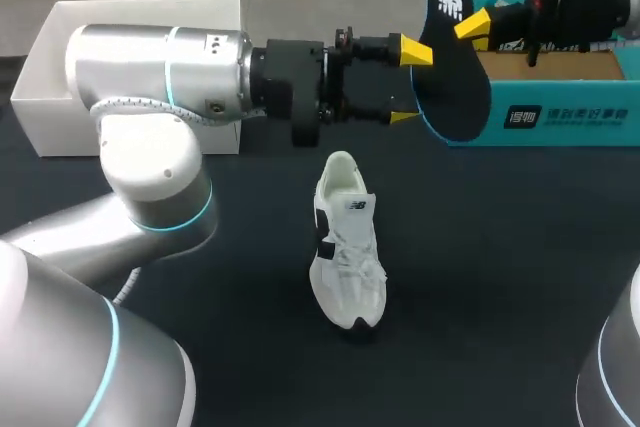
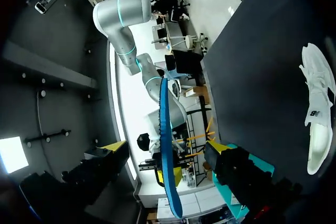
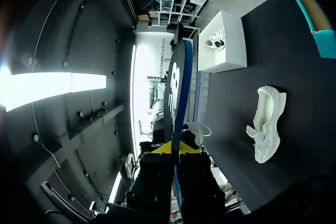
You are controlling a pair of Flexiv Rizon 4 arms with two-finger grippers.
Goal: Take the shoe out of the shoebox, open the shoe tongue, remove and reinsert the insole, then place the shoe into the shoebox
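Observation:
A white sneaker stands on the black table, toe toward me; it also shows in the wrist views. Above the table's far right, my right gripper is shut on the heel end of a black insole with a blue edge, which hangs upright. In the right wrist view the insole rises edge-on from the yellow tips. My left gripper reaches across from the left and stands open, one finger on each side of the insole's edge, with a gap on both sides.
A white shoebox sits at the back left, partly behind my left arm; in the right wrist view the shoebox holds another white shoe. A teal box stands at the back right, behind the insole.

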